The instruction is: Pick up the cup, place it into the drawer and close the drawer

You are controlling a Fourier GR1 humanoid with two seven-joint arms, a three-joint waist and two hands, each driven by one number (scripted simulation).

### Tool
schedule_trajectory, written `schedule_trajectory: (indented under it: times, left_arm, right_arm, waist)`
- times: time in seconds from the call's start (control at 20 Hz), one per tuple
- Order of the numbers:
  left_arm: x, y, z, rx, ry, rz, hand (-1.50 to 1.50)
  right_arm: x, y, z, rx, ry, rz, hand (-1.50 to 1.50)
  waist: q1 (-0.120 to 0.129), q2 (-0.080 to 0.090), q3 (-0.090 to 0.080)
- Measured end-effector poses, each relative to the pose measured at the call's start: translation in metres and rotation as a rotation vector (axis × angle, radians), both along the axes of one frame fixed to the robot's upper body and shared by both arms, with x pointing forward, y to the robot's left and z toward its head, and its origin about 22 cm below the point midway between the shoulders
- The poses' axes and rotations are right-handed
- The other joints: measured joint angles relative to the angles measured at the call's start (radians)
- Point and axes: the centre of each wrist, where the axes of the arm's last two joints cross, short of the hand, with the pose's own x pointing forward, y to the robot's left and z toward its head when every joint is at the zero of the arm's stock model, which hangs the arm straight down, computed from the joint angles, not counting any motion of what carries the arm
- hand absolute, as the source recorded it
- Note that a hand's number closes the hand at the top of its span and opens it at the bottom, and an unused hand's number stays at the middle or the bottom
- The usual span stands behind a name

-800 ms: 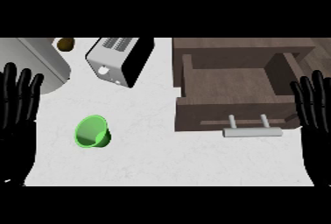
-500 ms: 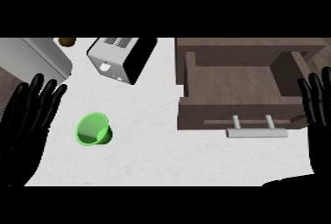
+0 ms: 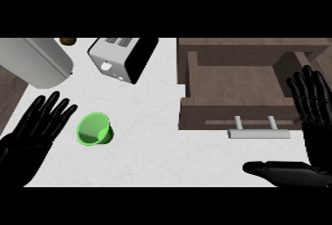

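A green cup (image 3: 95, 129) stands upright on the white counter (image 3: 162, 154), its mouth turned upward. My left hand (image 3: 35, 132) is just left of the cup, fingers straight and spread, a small gap from it. The brown drawer (image 3: 236, 94) stands pulled out at the right, its inside bare, with a grey handle (image 3: 258, 131) on its front. My right hand (image 3: 312, 110) is at the right edge beside the drawer, fingers straight and pointing up, thumb (image 3: 279, 170) stretched left below the handle.
A silver toaster (image 3: 120, 57) stands at the back centre. A large grey appliance (image 3: 35, 61) fills the back left corner, with a small brown thing (image 3: 67, 41) behind it.
My left hand has moved right, closing in on the cup. The right hand's thumb has come into view at the bottom right. Cup and drawer have stayed put.
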Motion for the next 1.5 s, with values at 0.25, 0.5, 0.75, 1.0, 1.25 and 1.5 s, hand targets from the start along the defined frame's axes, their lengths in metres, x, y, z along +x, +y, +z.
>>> schedule_trajectory:
  times: [0.25,0.5,0.75,1.0,1.25,1.5]
  left_arm:
    - [0.008,0.016,-0.029,0.01,0.054,0.026,-1.5]
    - [0.022,0.036,-0.05,0.061,0.085,0.103,-1.5]
    - [0.021,0.047,-0.081,0.113,0.121,0.164,-1.5]
    - [0.028,0.063,-0.115,0.153,0.155,0.211,-1.5]
    - [0.037,0.074,-0.153,0.193,0.191,0.241,-1.5]
    - [0.043,0.083,-0.179,0.198,0.221,0.268,-1.5]
  right_arm:
    - [0.008,-0.006,-0.003,-0.008,0.005,0.011,-1.5]
    - [0.002,-0.007,-0.01,-0.01,0.0,0.013,-1.5]
    - [0.006,-0.012,-0.014,-0.015,-0.003,0.007,-1.5]
    - [0.008,-0.013,-0.016,-0.019,0.0,0.01,-1.5]
    - [0.009,-0.014,-0.015,-0.015,0.003,0.015,-1.5]
    - [0.011,-0.015,-0.009,-0.009,0.001,0.022,-1.5]
  waist:
    - [-0.002,0.001,0.0]
    - [-0.005,0.001,0.0]
    - [-0.004,0.001,0.001]
    - [-0.006,0.001,0.0]
    - [-0.01,0.003,0.0]
    - [-0.01,0.002,0.0]
